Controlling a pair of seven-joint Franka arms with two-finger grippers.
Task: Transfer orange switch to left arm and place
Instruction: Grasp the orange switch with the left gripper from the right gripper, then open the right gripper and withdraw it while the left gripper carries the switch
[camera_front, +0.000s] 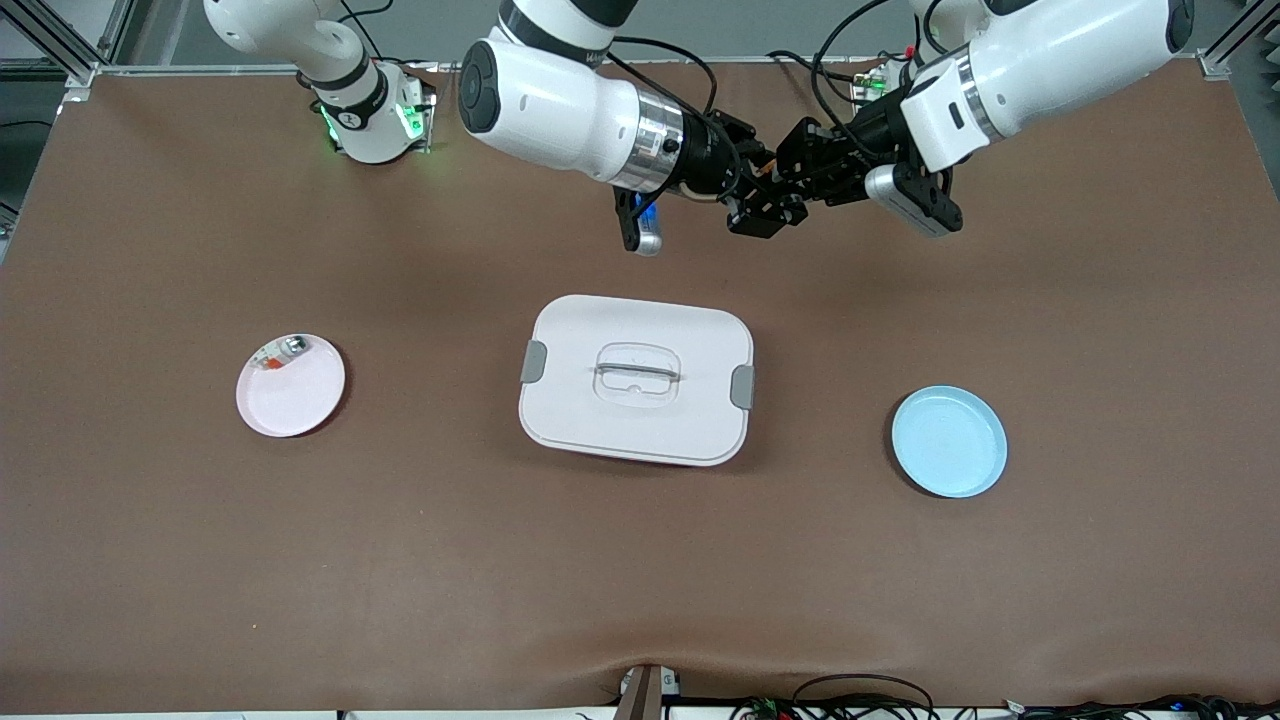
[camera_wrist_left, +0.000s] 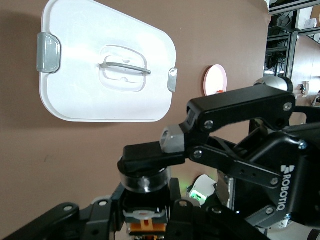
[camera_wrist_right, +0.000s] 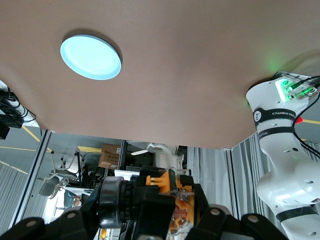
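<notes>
The orange switch (camera_front: 765, 174) hangs in the air between both grippers, over the bare table between the box (camera_front: 636, 380) and the robots' bases. My right gripper (camera_front: 752, 187) is shut on one end of it. My left gripper (camera_front: 786, 190) is shut on the other end. In the left wrist view, the switch (camera_wrist_left: 146, 226) shows a clear collar, a black body and an orange base between my left gripper's (camera_wrist_left: 145, 215) jaws, with the right gripper's finger (camera_wrist_left: 150, 156) over its top. In the right wrist view the orange part (camera_wrist_right: 172, 185) sits in my right gripper (camera_wrist_right: 165, 210).
The white lidded box (camera_wrist_left: 107, 65) lies at the table's middle. A pink plate (camera_front: 290, 385) holding a small silvery part (camera_front: 285, 350) lies toward the right arm's end. A blue plate (camera_front: 948, 441) lies toward the left arm's end. Bare brown mat surrounds them.
</notes>
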